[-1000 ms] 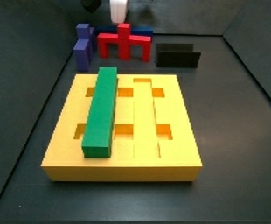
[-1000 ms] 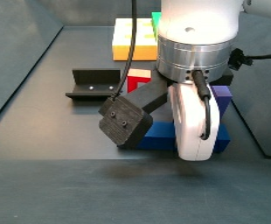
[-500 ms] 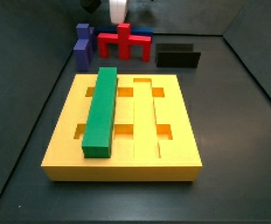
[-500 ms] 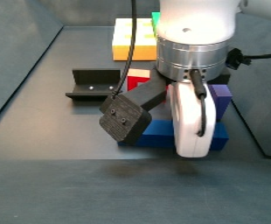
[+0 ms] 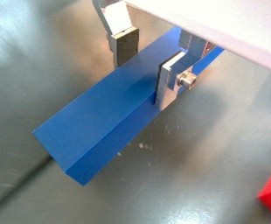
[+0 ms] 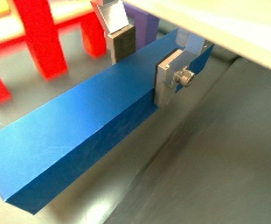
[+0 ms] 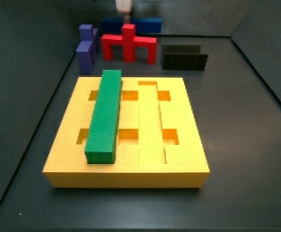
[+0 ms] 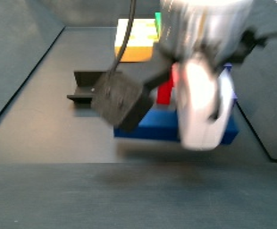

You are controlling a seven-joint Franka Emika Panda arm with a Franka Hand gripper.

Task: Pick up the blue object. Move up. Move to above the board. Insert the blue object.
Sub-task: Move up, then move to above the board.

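Gripper state: the gripper [image 5: 148, 66] is clamped on the blue object [image 5: 103, 122]; in both wrist views the bar sits between the two silver plates, gripped across its width near its middle.
Gripper place: beyond the far end of the board [image 7: 179, 172], behind the red pronged piece [image 7: 129, 45]; only a sliver of it is seen at the frame edge in a side view.
Blue object place: held past the board's far end, not yet above it.
Change: compared with half a second ago, the bar is now seen behind the red piece in a side view [image 7: 143, 24], where it was seen lower down before; the arm is heavily blurred in the side view from the opposite end. A rise is judged to be under way.
Meaning for task: pick-up is judged done and the move up begun; transfer to above the board and insertion are left.
Board: the green bar [image 7: 103, 113] is already seated in one lengthwise groove; the other grooves look free.
Hidden or unclear: floor clearance under the bar cannot be told. The bar's far end is cut off in the second wrist view. The fingertips are covered by the arm body in the blurred side view. The stepped outline cannot be made out.
Other: the fixture [image 7: 183, 59] stands beside the red piece, beyond the board.
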